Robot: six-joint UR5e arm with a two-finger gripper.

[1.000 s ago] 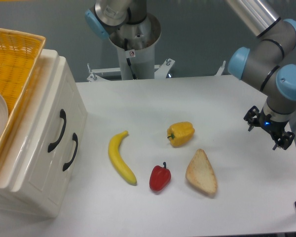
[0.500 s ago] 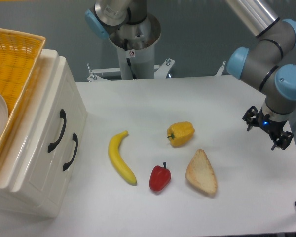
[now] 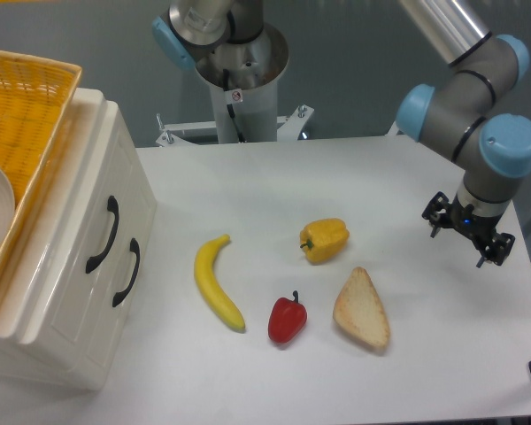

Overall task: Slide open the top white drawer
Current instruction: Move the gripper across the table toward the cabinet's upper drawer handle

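The cream-white cabinet (image 3: 66, 292) stands at the table's left edge with its front facing right. The top white drawer (image 3: 80, 221) is shut flush with the front; its curved black handle (image 3: 103, 235) sits just above the lower drawer's like handle (image 3: 126, 272). My gripper (image 3: 461, 239) hangs over the table's right side, far from the cabinet, fingers pointing down. It is open and holds nothing.
A yellow wicker basket (image 3: 26, 124) with a white dish rests on the cabinet's top. Between cabinet and gripper lie a banana (image 3: 216, 283), a red pepper (image 3: 287, 319), a yellow pepper (image 3: 324, 239) and a bread slice (image 3: 362, 309). The arm's base (image 3: 239, 80) stands at the back.
The gripper has drifted a little to the left and slightly up over the right side of the table. The drawers and the food have not moved.
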